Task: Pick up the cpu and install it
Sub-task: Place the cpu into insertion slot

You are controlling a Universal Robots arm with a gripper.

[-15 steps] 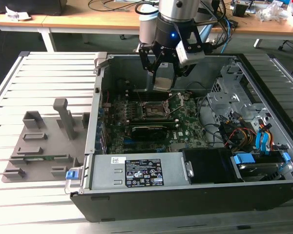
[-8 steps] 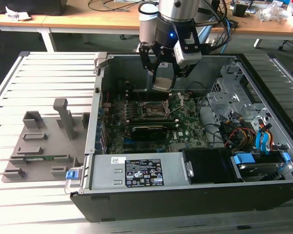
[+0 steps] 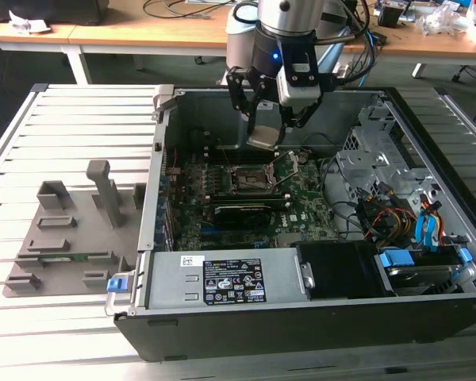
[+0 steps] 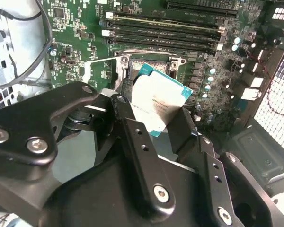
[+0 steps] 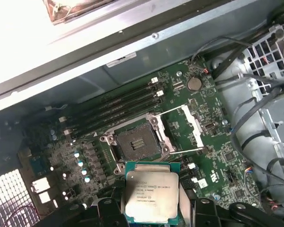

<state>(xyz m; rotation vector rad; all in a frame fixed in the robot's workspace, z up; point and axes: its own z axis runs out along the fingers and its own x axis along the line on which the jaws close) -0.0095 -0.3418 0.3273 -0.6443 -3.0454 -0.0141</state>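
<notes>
The cpu [image 3: 263, 137] is a small flat square chip with a silvery top plate and a teal rim. My gripper [image 3: 266, 127] is shut on it and holds it tilted in the air inside the open computer case [image 3: 428, 317]. In both wrist views the cpu [image 4: 157, 105] [image 5: 150, 196] sits between the black fingers [image 4: 131, 135] [image 5: 200, 208]. The open socket [image 5: 136, 144] with its raised metal frame lies on the green motherboard just past the chip's edge. In the exterior view the socket [image 3: 252, 179] is below and slightly toward the front of the gripper.
Memory slots [image 5: 118, 109] run beside the socket, and a long dark card [image 3: 250, 211] lies in front of it. A drive cage with blue and orange cables [image 3: 404, 218] stands at the exterior view's right. A grey fixture tray [image 3: 67, 238] lies outside the case on the left.
</notes>
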